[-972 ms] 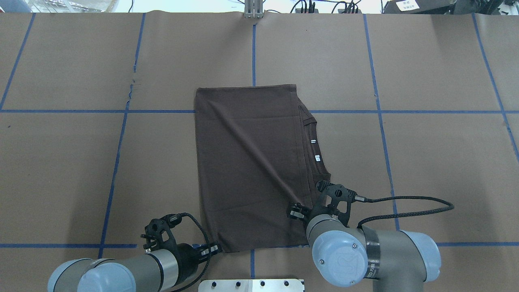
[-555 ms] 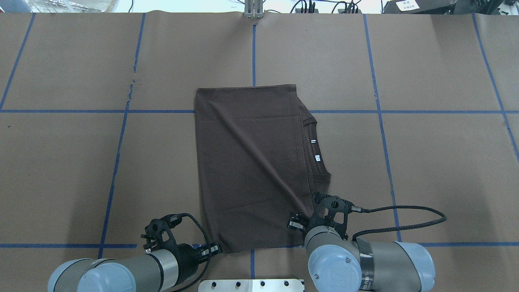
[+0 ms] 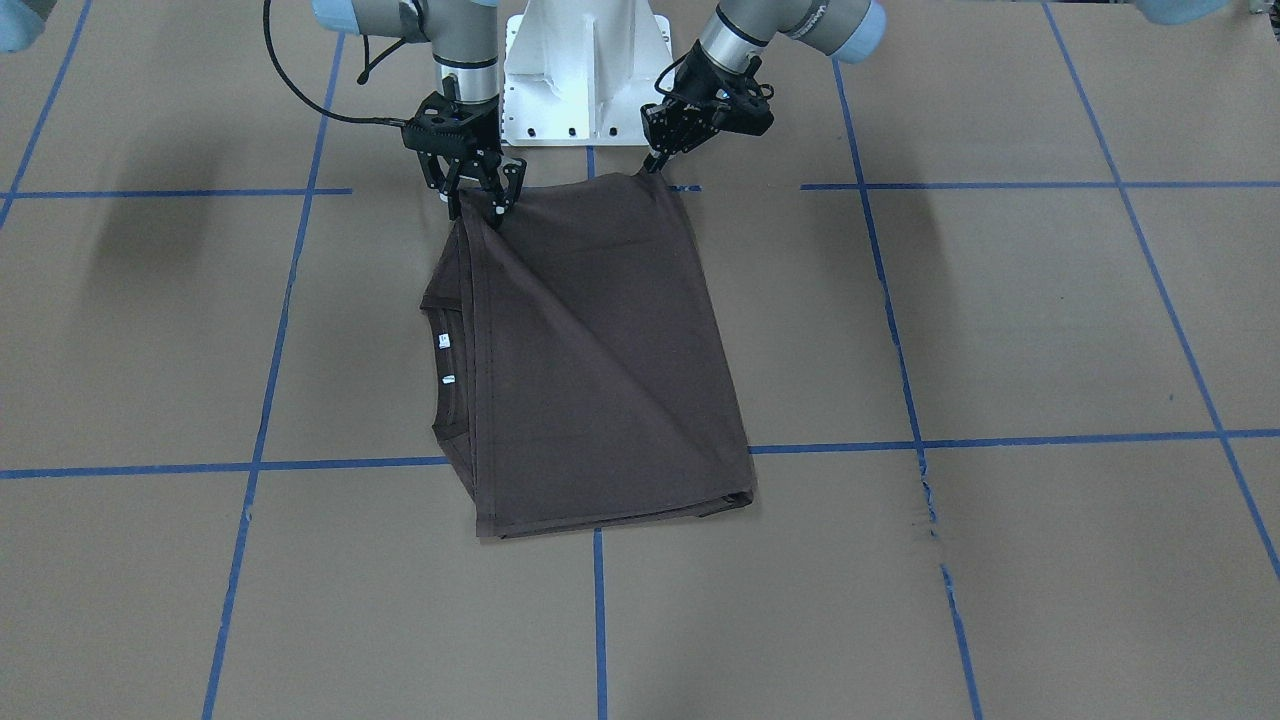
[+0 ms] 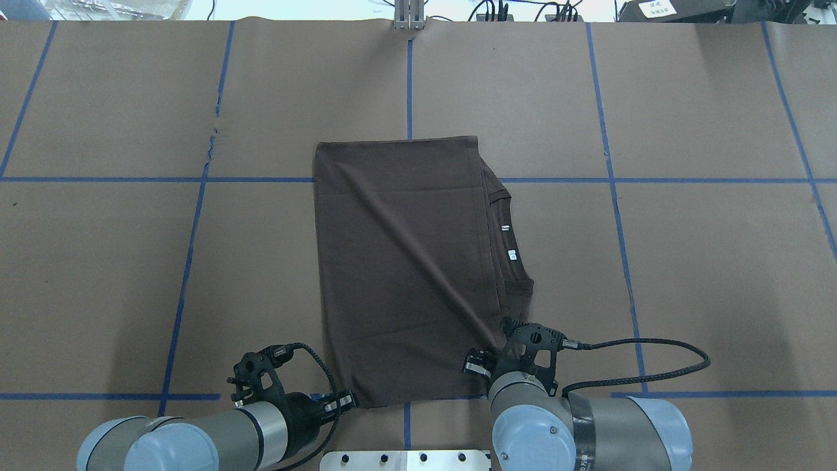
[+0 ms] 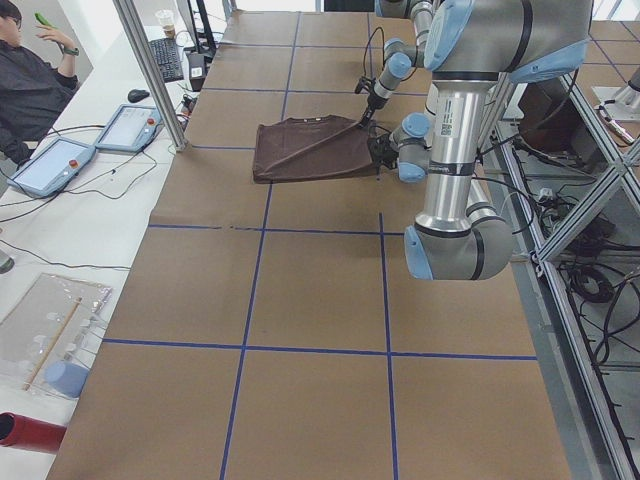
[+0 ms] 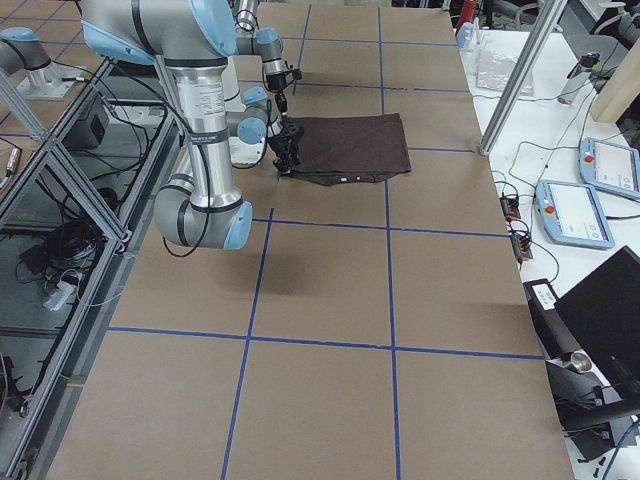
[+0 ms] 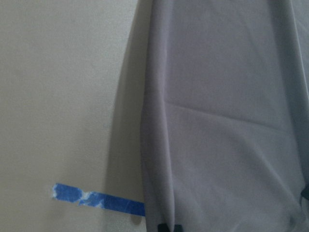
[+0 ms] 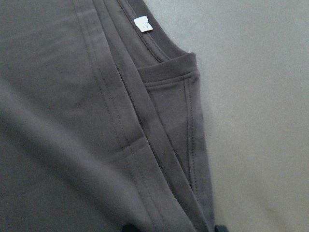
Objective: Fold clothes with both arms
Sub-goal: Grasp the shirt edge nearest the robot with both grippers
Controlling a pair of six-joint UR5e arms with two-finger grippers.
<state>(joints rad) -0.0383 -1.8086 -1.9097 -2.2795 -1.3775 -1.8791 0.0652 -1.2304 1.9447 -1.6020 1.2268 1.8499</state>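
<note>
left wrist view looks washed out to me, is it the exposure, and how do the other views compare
Left wrist view: yes, overexposed and soft, so the dark brown T-shirt reads pale grey and the table paler still. Right wrist view: darker and sharp, stitching and white tag crisp. Front-facing view: even light, soft shadows on the table either side.

The left arm (image 4: 196, 438) and right arm (image 4: 588, 432) reach in low, wrists tipped downward. The left gripper (image 3: 650, 163) clamps (jaws closed) a near corner of the T-shirt (image 3: 590, 380); the right gripper, still open, is closing at the other.
</note>
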